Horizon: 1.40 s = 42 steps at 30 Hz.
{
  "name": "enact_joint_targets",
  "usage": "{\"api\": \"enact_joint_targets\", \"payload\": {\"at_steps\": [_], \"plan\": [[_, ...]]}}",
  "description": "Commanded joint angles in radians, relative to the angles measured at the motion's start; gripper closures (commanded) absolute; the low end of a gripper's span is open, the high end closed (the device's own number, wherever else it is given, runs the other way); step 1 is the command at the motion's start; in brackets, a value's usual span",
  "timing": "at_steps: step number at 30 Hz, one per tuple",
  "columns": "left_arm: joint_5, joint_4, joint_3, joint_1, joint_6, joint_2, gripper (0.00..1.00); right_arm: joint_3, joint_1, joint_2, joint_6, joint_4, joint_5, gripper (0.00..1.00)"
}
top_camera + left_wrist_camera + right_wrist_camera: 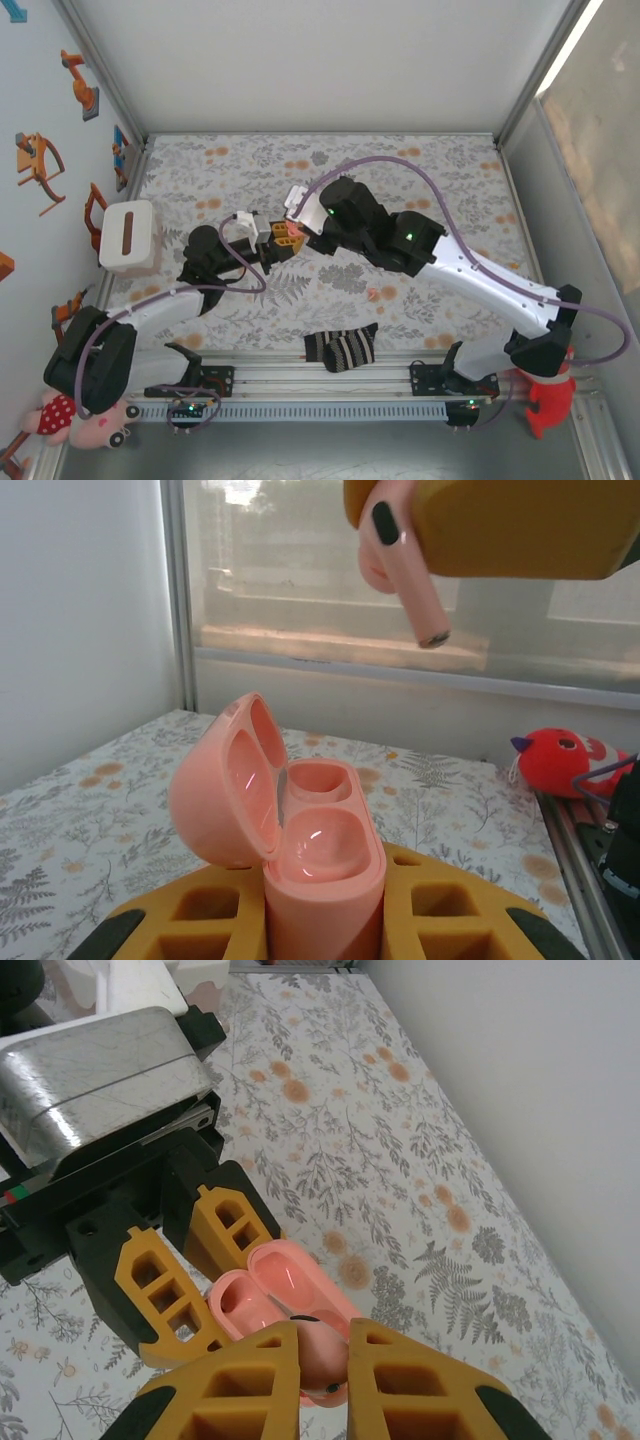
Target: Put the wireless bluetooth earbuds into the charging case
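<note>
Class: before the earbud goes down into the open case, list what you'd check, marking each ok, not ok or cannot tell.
1. Salmon-pink plastic charging case hinged open: ok.
2. Case upright, clamped in left gripper: ok.
3. Both case wells empty: ok.
4. Pink stemmed plastic earbud gripped by right gripper: ok.
5. Stem lined up over a well: cannot tell.

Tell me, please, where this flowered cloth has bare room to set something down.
Bare: the floral tablecloth along the back wall and in its far right corner. Crowded: the centre, where the left claw holds the open salmon-pink plastic charging case and the right claw a pink plastic earbud; a white slotted box sits left.
</note>
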Motion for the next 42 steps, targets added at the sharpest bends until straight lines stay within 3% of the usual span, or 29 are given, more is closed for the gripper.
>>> {"api": "enact_joint_targets", "payload": {"at_steps": [1,33,42], "plan": [[0.025,-0.025,0.026,-0.008,0.027,-0.035,1.0,0.009,0.011,0.029,-0.023,0.022,0.029,0.87],[0.004,0.002,0.035,-0.023,0.002,-0.049,1.0,-0.068,0.019,0.048,-0.017,0.086,0.013,0.86],[-0.013,0.004,0.033,-0.024,0.004,-0.054,1.0,-0.078,0.018,0.039,0.004,0.065,-0.048,0.81]]}}
